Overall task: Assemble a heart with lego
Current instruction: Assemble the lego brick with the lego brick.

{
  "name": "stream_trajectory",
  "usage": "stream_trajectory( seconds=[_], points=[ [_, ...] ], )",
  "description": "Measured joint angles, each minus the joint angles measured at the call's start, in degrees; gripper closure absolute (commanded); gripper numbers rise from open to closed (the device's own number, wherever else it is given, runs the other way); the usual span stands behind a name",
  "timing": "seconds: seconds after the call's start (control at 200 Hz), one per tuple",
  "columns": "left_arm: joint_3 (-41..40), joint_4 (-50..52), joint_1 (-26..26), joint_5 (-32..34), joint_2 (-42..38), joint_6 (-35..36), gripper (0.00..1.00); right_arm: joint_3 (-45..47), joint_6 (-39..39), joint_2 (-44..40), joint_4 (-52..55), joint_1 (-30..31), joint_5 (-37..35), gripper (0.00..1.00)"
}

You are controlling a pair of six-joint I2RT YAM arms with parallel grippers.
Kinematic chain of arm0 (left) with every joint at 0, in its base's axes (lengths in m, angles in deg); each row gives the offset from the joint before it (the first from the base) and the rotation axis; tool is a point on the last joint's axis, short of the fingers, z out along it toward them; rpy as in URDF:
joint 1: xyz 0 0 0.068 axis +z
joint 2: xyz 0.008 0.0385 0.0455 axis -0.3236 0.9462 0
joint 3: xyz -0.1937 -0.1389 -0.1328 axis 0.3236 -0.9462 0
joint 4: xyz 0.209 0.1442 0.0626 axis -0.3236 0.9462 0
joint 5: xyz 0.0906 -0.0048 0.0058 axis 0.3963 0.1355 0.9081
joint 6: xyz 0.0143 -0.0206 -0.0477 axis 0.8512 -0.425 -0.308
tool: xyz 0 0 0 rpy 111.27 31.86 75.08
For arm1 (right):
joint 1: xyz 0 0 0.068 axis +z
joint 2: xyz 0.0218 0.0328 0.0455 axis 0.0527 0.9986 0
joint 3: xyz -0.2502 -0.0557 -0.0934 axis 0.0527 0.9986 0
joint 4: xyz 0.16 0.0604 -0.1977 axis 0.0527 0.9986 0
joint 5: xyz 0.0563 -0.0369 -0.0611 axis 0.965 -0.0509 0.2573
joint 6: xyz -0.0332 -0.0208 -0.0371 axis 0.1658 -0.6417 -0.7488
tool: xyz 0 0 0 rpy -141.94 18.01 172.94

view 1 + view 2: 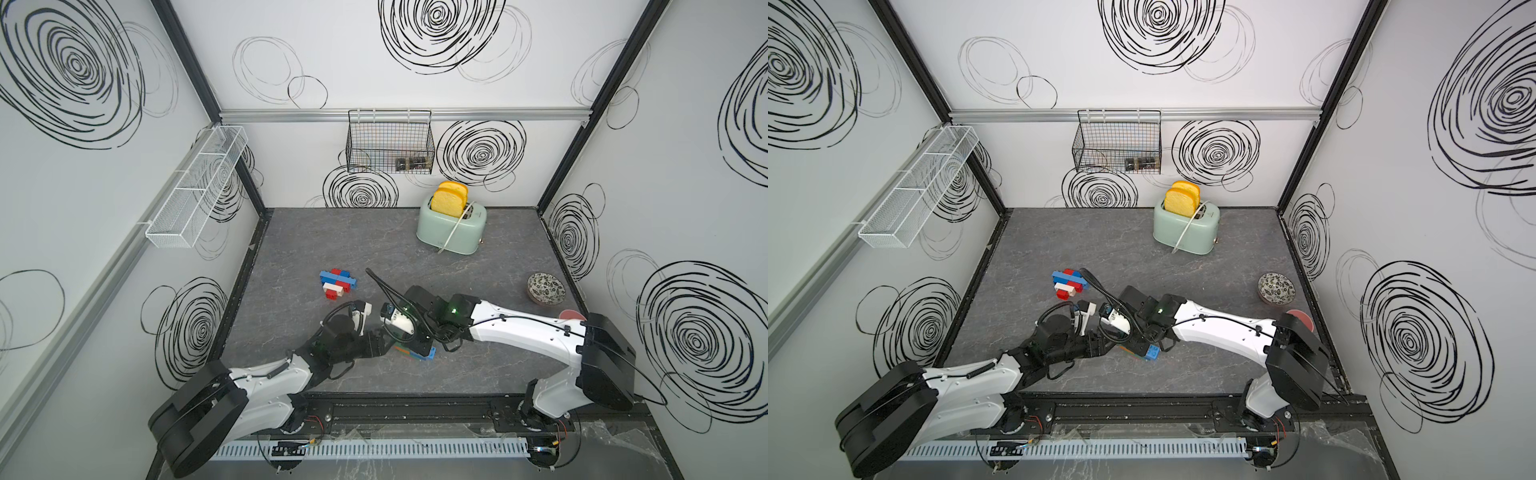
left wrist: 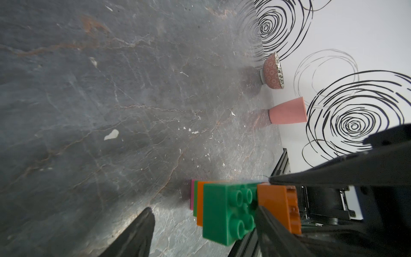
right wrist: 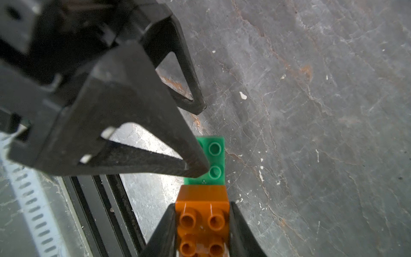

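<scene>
A flat cluster of blue, red and white lego (image 1: 337,284) (image 1: 1070,283) lies left of the table's middle. Nearer the front, a small stack of lego (image 1: 420,353) (image 1: 1148,353) sits under both wrists. In it a green brick (image 2: 222,211) (image 3: 214,160) tops orange, green and pink layers. My right gripper (image 3: 202,205) is shut on an orange brick (image 3: 201,219) (image 2: 278,204) that meets the green brick's studded face. My left gripper (image 2: 203,209) is open. One of its fingertips (image 3: 198,170) rests on the green brick, and the other stands apart over the table.
A mint toaster (image 1: 451,226) with bread stands at the back. A patterned bowl (image 1: 545,289) and a pink cup (image 2: 288,110) sit by the right wall. A black wire basket (image 1: 390,141) and a white mesh basket (image 1: 195,187) hang on the walls. The black front rail (image 1: 415,409) runs close by.
</scene>
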Motion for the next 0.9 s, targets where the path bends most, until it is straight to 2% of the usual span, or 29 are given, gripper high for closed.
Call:
stream_trajectory(
  seconds=[0.49,0.901],
  points=[
    [0.4,-1.0,-1.3,0.7,2.1,0.0,0.25,-0.5,-0.4,0.7,0.7,1.1,-2.4,0.72],
    [1.9,-1.4,-2.1,1.7,3.6,0.1,0.34,-0.7,-0.5,1.0,1.0,-2.4,2.2,0.72]
  ],
)
